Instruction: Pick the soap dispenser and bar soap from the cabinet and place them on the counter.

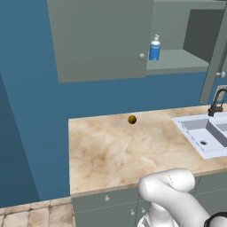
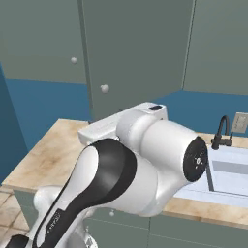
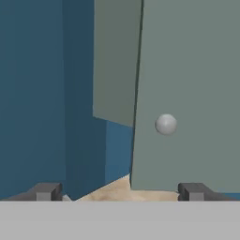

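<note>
- The arm (image 2: 131, 169) covers the middle of the desk (image 2: 48, 155) in the right base view, hiding whatever lies behind it.
- The sink (image 1: 208, 133) and faucet (image 1: 217, 102) are cut off by the right edge.
- An open cabinet door (image 1: 215, 57) hides the shelf's (image 1: 177, 62) right end.

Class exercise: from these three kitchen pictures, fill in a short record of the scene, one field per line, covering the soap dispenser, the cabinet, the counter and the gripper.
soap dispenser: upright on the inner shelf, at its left end
cabinet: right door swung open, left door shut
counter: marble-patterned, sink at its right end
loose item: small dark-yellow ball near the counter's back edge
bar soap: not seen
gripper: open, empty, facing a cabinet door with a round knob
</note>
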{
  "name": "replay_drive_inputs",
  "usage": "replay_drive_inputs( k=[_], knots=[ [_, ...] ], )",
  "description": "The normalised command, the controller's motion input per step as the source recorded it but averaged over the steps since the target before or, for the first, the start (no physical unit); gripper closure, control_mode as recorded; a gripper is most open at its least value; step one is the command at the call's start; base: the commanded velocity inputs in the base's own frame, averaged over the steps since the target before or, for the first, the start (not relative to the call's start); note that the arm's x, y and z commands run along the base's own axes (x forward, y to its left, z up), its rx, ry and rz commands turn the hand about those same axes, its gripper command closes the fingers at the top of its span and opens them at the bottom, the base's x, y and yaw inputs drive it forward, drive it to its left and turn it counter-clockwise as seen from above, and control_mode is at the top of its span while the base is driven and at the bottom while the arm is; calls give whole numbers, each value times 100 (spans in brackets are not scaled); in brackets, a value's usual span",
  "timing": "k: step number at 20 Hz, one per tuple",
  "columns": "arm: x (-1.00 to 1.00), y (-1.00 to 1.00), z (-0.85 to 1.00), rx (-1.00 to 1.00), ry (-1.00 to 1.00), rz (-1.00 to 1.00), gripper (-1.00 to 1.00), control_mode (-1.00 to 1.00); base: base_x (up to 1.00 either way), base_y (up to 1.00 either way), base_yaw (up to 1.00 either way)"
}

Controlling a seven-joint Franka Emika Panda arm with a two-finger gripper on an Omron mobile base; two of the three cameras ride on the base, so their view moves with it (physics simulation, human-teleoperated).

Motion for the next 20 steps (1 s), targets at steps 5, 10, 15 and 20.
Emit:
replay_drive_inputs(
  k=[5, 10, 15, 20],
  knots=[
    [-42, 45, 0, -1, -1, 1, -100, -100, 0, 0, 0],
    [-28, 59, 0, -6, 0, 0, -100, -100, 0, 0, 0],
    [-30, 59, 0, -19, -5, -5, -100, -100, 0, 0, 0],
    [-17, 41, 6, -23, -3, -21, -100, -100, 0, 0, 0]
  ],
)
